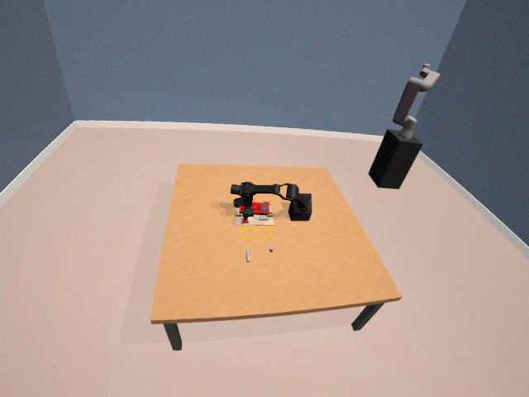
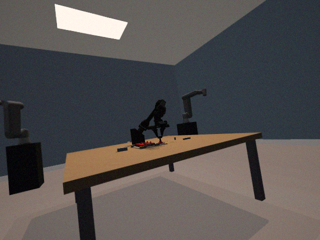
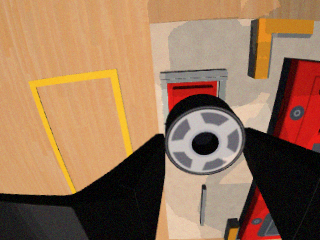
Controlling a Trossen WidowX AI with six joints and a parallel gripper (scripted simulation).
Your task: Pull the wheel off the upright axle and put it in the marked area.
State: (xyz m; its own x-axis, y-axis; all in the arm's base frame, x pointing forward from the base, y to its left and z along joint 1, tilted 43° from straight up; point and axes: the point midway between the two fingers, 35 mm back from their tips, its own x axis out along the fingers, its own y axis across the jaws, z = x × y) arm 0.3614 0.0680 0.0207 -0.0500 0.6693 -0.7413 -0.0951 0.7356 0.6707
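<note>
The wheel [image 3: 222,141], with a black tyre and a pale spoked hub, is between the two black fingers in the wrist view. My gripper [image 1: 245,217] [image 2: 160,136] [image 3: 203,138] is shut on it, one finger on each side. The wheel is above the small red block [image 1: 245,222] [image 3: 176,93] on the pale board. The hub centre looks dark; the axle is hidden, so I cannot tell whether it is still in the hub. The marked area, a yellow outline [image 1: 256,238] [image 3: 75,78], lies on the table beside the board and has nothing in it.
The pale board [image 1: 260,226] [image 3: 200,45] also bears a larger red assembly [image 1: 256,208] [image 3: 300,90] and an orange corner bracket [image 3: 261,50]. Beyond the marked area lie a grey bar [image 1: 247,255] [image 2: 186,138] and a small grey piece [image 1: 270,249] [image 2: 174,138]. A dark block [image 2: 122,149] lies near the board.
</note>
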